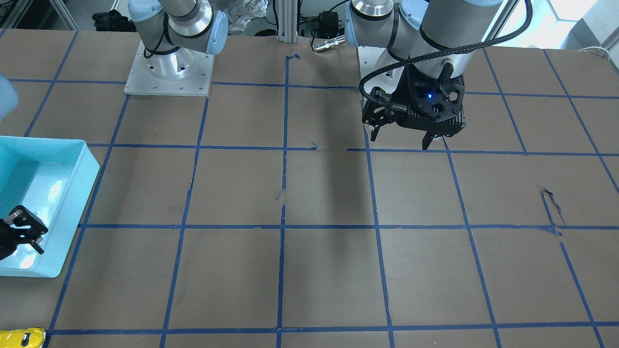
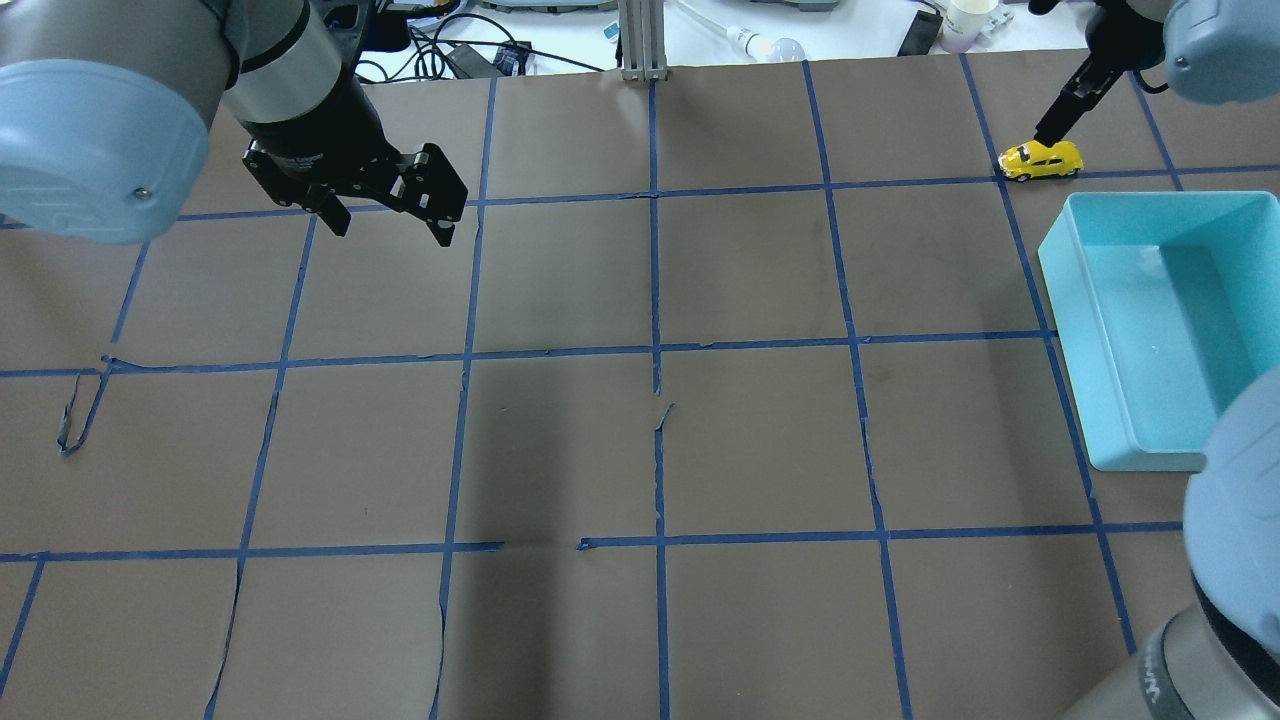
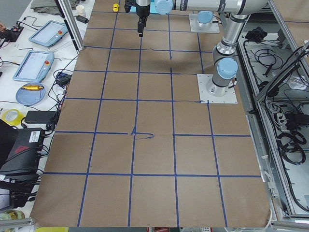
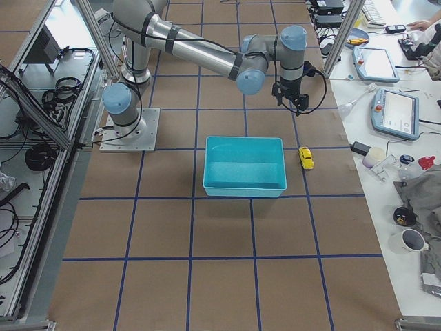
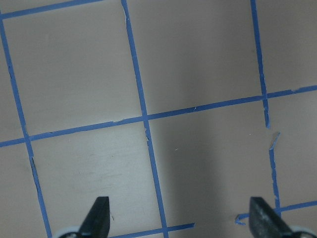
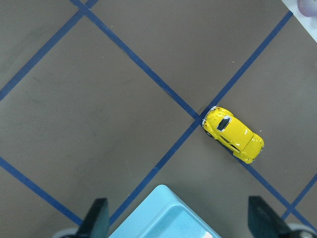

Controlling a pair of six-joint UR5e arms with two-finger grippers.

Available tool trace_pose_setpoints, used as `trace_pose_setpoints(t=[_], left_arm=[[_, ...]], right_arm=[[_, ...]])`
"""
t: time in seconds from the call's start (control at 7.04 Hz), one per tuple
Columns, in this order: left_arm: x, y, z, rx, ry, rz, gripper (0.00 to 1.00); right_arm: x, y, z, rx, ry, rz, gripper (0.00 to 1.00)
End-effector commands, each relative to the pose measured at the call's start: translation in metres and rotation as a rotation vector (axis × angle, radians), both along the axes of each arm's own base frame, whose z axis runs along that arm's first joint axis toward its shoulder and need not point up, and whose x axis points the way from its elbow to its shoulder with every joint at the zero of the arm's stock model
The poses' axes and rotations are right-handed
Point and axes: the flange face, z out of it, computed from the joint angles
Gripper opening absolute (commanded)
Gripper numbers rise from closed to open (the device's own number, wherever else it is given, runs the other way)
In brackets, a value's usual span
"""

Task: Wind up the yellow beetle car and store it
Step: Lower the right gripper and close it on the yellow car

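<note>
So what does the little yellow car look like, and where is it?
The yellow beetle car is tiny, shiny and bright yellow, with a rounded humped body and dark windows. It looks like painted metal or plastic; I can't tell which. It stands upright on the brown table, with one end at a crossing of blue tape lines and its body lying along one line. It sits just outside the turquoise bin, not touching it. Only the table touches it; the right gripper hangs open above it.

Glossy yellow beetle car (image 6: 233,135); smooth plastic bin (image 2: 1100,330); matt brown paper table cover (image 2: 560,450).
</note>
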Motion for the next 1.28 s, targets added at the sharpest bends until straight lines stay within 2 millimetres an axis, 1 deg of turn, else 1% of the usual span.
trace_pose_setpoints(t=[0.0, 0.14, 0.28, 0.57, 0.85, 1.14], left_arm=[[0.0, -0.001, 0.0, -0.004, -0.001, 0.001, 1.0], [0.0, -0.001, 0.0, -0.004, -0.001, 0.001, 1.0], [0.0, -0.001, 0.0, -0.004, -0.001, 0.001, 1.0], [0.0, 0.0, 0.0, -0.003, -0.001, 0.001, 1.0], [0.0, -0.001, 0.0, -0.004, -0.001, 0.001, 1.0], [0.0, -0.001, 0.0, -0.004, -0.001, 0.001, 1.0]], right_arm=[[-0.038, -0.025, -0.027, 0.014, 0.029, 0.106, 1.0], [-0.05, -0.035, -0.047, 0.013, 0.125, 0.131, 1.0], [-0.055, -0.041, -0.066, 0.038, 0.131, 0.184, 1.0], [-0.056, -0.046, -0.09, 0.06, 0.106, 0.192, 1.0], [-0.06, -0.054, -0.107, 0.035, 0.139, 0.273, 1.0], [-0.062, -0.057, -0.117, 0.041, 0.134, 0.274, 1.0]])
